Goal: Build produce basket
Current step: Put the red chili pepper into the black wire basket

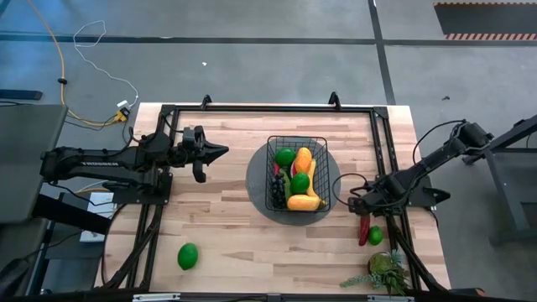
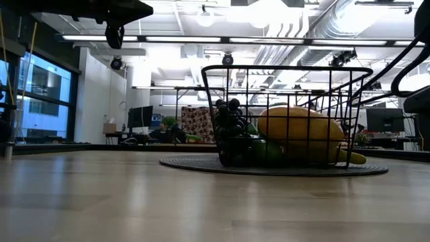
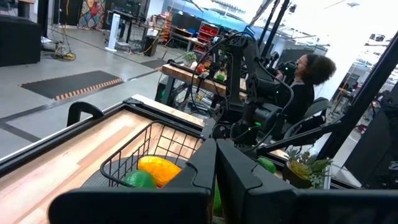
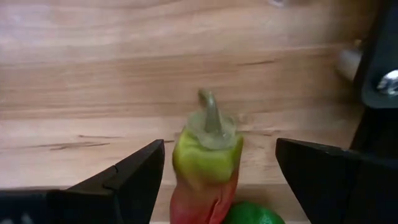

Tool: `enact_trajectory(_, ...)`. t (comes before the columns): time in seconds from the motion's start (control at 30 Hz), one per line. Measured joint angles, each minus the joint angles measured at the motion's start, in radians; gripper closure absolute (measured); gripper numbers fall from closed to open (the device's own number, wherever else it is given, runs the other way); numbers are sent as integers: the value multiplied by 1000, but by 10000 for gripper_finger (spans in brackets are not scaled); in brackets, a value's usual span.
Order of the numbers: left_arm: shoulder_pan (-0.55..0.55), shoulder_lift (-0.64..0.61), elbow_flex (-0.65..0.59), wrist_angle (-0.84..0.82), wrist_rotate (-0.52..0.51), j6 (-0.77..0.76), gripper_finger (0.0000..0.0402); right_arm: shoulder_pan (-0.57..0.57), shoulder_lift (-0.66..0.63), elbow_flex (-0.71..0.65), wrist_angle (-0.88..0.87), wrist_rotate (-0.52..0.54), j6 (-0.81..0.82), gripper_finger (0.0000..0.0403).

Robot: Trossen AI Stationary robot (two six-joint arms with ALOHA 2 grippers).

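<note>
Left gripper point(image 1: 220, 153), fingers shut and holding nothing, hangs above bare wood left of centre in high view. Lone green fruit point(image 1: 188, 256) lies lower left on table point(image 1: 226, 226). At centre, basket point(image 1: 297, 174) stands on round grey mat point(image 1: 256, 186), filled with green, orange and yellow produce; grapes point(image 2: 228, 111) show inside its near corner in low view. Right gripper point(image 1: 359, 204), fingers spread wide, straddles red chili point(image 1: 363, 226) at lower right without gripping it. Second green fruit point(image 1: 375, 236) lies just beside chili; leafy plant point(image 1: 384, 272) below.
</note>
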Motion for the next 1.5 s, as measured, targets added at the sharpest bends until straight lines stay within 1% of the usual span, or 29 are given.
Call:
enact_trajectory(0.1, 0, 0, 0, 0, 0, -9, 401, 0, 0, 0, -15, 0, 0, 135)
enact_trajectory(0.4, 0, 0, 0, 0, 7, -11, 401, 0, 0, 0, -41, 0, 9, 215)
enact_trajectory(0.67, 0, 0, 0, 0, 8, -11, 401, 0, 0, 0, -49, 9, 0, 272)
enact_trajectory(0.77, 0, 0, 0, 0, 8, -11, 401, 0, 0, 0, -49, 9, 0, 287)
enact_trajectory(1.0, 0, 0, 0, 0, 8, -11, 401, 0, 0, 0, -38, 9, -2, 297)
enact_trajectory(1.17, 0, 0, 0, 0, 8, -11, 401, 0, -11, 12, -12, 17, -69, 299)
enact_trajectory(1.23, 0, 0, 0, 0, 8, -11, 401, 0, -24, 36, -33, 46, -127, 299)
enact_trajectory(1.4, 0, 0, 0, 0, 8, -11, 401, -5, -100, 135, -80, 173, -301, 300)
enact_trajectory(1.5, 0, 0, 0, 0, 8, -11, 401, -5, -155, 206, -77, 203, -395, 300)
